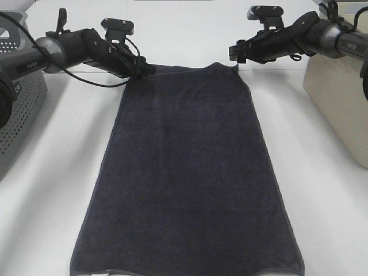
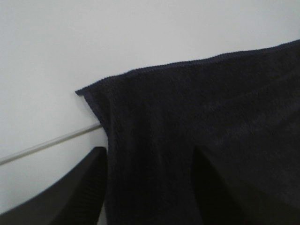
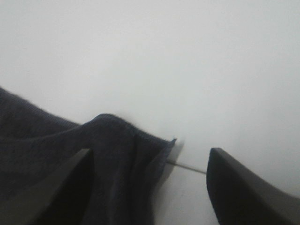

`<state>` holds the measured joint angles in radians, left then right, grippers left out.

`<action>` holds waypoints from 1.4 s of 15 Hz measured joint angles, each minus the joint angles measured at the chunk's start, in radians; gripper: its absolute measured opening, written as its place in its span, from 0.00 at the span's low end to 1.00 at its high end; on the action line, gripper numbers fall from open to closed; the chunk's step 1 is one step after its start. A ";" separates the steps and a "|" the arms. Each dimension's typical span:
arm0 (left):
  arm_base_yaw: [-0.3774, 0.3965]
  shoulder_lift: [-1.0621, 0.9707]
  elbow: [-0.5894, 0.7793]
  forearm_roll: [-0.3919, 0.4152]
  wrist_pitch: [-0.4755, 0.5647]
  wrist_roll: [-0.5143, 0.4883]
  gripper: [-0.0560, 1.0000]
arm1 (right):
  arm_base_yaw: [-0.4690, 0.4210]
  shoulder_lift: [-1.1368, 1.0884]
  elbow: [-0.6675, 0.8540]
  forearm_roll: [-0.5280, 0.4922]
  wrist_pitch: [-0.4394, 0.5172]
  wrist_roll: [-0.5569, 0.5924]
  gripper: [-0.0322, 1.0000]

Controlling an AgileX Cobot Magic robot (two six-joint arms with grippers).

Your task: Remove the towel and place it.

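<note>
The dark navy towel (image 1: 190, 167) lies spread flat and lengthwise on the white table, its near hem at the front edge of the exterior view. My left gripper (image 1: 146, 69) is at the towel's far left corner. In the left wrist view its fingers (image 2: 89, 180) stand apart with the towel (image 2: 187, 122) lying between them, so the left gripper (image 2: 150, 183) is open. My right gripper (image 1: 234, 53) hovers at the far right corner. That right gripper (image 3: 150, 183) is open too, and the slightly bunched towel corner (image 3: 117, 150) sits loose between its fingers (image 3: 239, 187).
A grey perforated basket (image 1: 17, 109) stands at the left edge of the table. A beige bin (image 1: 339, 98) stands at the right edge. White table surface (image 1: 322, 207) shows on both sides of the towel.
</note>
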<state>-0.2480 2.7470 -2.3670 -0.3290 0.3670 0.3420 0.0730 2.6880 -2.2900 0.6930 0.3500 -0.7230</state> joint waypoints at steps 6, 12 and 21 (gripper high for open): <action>-0.004 -0.006 0.000 -0.012 0.051 0.000 0.55 | 0.032 0.072 -0.002 0.019 -0.199 -0.068 0.69; -0.004 -0.006 0.000 -0.015 0.051 0.000 0.55 | 0.040 0.095 -0.002 0.019 -0.298 -0.077 0.69; -0.007 -0.006 0.000 -0.022 0.049 0.000 0.55 | 0.040 0.134 -0.003 -0.003 -0.312 -0.078 0.69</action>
<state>-0.2550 2.7410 -2.3670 -0.3510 0.4160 0.3420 0.1130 2.8220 -2.2930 0.6900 0.0380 -0.8010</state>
